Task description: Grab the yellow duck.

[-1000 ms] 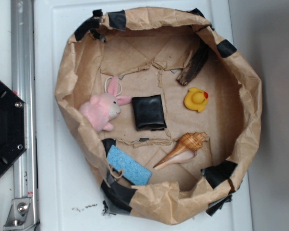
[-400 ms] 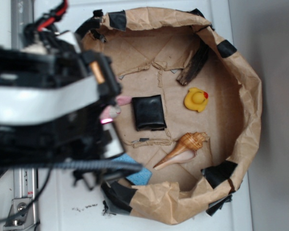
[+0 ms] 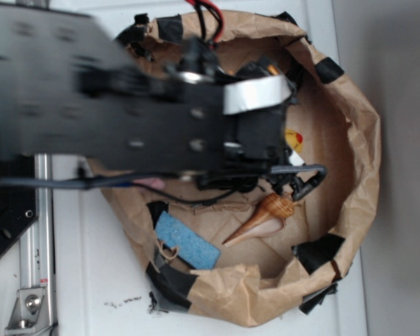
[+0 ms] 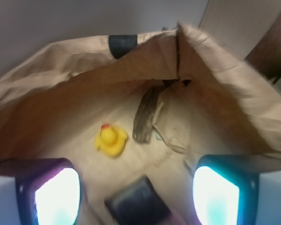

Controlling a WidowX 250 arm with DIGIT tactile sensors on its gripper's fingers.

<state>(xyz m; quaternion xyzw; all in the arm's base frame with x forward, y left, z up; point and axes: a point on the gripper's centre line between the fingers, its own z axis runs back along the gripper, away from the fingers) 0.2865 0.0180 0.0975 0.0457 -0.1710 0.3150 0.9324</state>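
The yellow duck (image 4: 111,140) lies on the brown paper floor of the bag, small and bright, with a red beak. In the wrist view it is ahead of my gripper (image 4: 136,197) and a little left of centre, well apart from both fingers. The gripper is open, with nothing between its glowing pads (image 4: 58,197). In the exterior view my black arm (image 3: 196,126) reaches over the middle of the bag and hides most of the duck (image 3: 295,140); only a yellow and red sliver shows past the wrist.
The crumpled paper bag wall (image 3: 357,140) rings everything. A black square pad (image 4: 138,204) lies just below the jaws and a dark bark strip (image 4: 145,115) to the duck's right. Seashell (image 3: 262,218) and blue sponge (image 3: 187,241) lie at the bag's front.
The arm has swung in from the left to over the bag's middle, now covering the pink bunny, the black pad and most of the duck.
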